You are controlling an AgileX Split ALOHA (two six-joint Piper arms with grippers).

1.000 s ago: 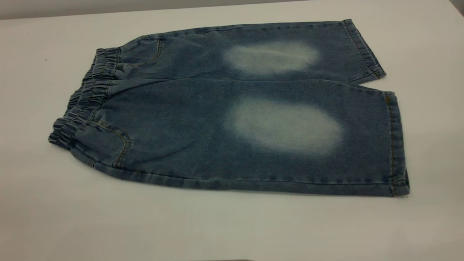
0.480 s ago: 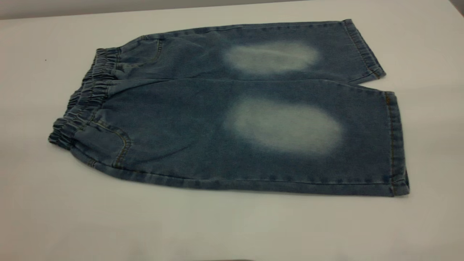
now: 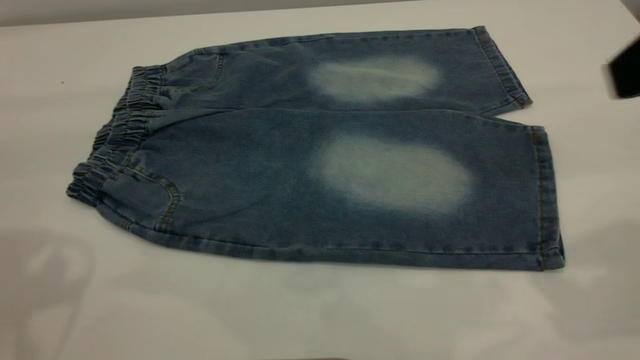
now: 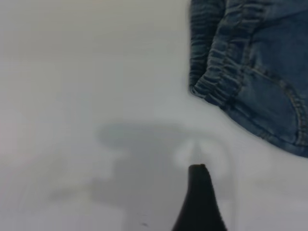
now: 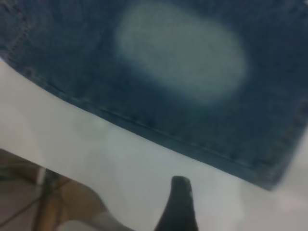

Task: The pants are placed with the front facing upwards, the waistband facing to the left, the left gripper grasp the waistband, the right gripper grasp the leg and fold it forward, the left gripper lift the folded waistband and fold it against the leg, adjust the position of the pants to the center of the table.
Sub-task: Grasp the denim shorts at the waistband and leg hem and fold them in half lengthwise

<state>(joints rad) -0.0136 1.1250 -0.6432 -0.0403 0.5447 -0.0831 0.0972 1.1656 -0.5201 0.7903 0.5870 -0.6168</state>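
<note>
The pants [image 3: 320, 150] lie flat mid-frame, ungrasped. Whether either gripper is open cannot be told. The bunched waistband [image 4: 216, 62] could be only partly caught, so the fold could skew.

Bare table [image 3: 300, 320] all round the flat pants [image 3: 320, 150], waistband [image 4: 216, 82] edge reachable from open tabletop

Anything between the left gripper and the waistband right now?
Nothing: left wrist view shows only bare white table between the black left gripper and the blue denim pants' elastic waistband.
</note>
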